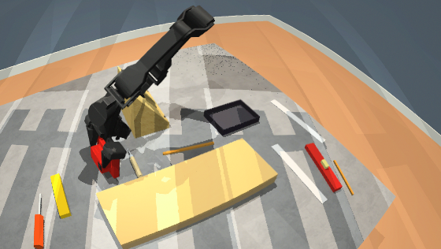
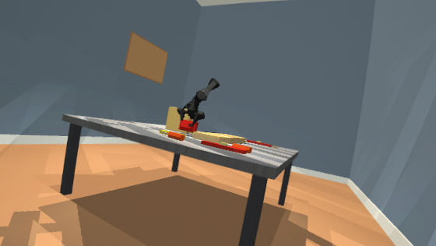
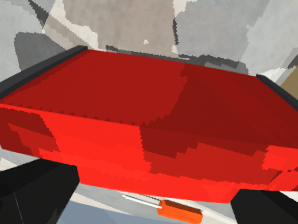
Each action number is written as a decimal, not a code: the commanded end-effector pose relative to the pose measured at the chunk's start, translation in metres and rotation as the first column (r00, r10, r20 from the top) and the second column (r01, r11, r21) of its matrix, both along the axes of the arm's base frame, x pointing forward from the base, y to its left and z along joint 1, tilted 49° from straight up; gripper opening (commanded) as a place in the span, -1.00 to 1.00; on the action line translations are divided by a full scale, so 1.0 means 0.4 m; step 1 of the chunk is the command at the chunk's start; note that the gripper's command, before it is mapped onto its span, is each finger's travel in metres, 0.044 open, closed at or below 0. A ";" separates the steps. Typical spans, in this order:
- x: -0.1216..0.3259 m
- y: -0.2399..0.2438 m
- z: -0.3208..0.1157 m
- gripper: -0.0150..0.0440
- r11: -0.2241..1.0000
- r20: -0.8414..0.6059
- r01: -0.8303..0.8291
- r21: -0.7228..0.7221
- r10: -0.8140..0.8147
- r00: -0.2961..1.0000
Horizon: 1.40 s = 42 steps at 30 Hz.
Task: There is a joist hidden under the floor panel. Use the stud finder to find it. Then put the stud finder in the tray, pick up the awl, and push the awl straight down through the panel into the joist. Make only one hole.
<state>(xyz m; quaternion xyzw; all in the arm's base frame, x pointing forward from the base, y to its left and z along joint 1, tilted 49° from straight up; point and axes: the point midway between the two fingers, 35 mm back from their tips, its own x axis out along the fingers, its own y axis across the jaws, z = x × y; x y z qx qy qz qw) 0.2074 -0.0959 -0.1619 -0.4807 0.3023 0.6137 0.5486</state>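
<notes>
My gripper is shut on the red stud finder, which fills the middle of the wrist view. It holds the stud finder above the table, just off the left end of the pale floor panel. The awl lies by the panel's back edge, right of the gripper in the top view, its handle end near the panel. The dark tray stands behind the panel. The joist is hidden; no hole shows in the panel.
A wooden wedge stands behind the gripper. A pencil lies behind the panel. A yellow block and an orange screwdriver lie left. White strips, a red level and another pencil lie right.
</notes>
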 end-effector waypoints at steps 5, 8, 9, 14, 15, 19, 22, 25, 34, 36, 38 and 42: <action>0.004 -0.005 0.004 -0.49 0.999 0.013 0.011 -0.054 -0.010 1.000; 0.003 -0.004 0.005 -0.49 0.998 0.017 0.014 -0.069 -0.013 1.000; 0.003 -0.004 0.005 -0.49 0.997 0.019 0.015 -0.074 -0.014 1.000; 0.003 -0.002 0.007 -0.49 0.995 0.027 0.021 -0.099 -0.019 0.999; 0.003 -0.002 0.007 -0.49 0.994 0.028 0.023 -0.104 -0.020 0.999; 0.002 -0.001 0.007 -0.49 0.993 0.031 0.025 -0.115 -0.021 0.999; 0.002 0.001 0.006 -0.49 0.991 0.032 0.026 -0.129 -0.022 0.999; 0.002 0.002 0.006 -0.49 0.989 0.035 0.029 -0.147 -0.024 0.999; 0.000 0.007 0.005 -0.49 0.979 0.047 0.038 -0.201 -0.030 0.998; 0.000 0.008 0.005 -0.49 0.976 0.050 0.041 -0.213 -0.031 0.998; 0.000 0.009 0.006 -0.49 0.974 0.053 0.044 -0.224 -0.033 0.998; 0.000 0.010 0.007 -0.49 0.968 0.060 0.050 -0.247 -0.036 0.998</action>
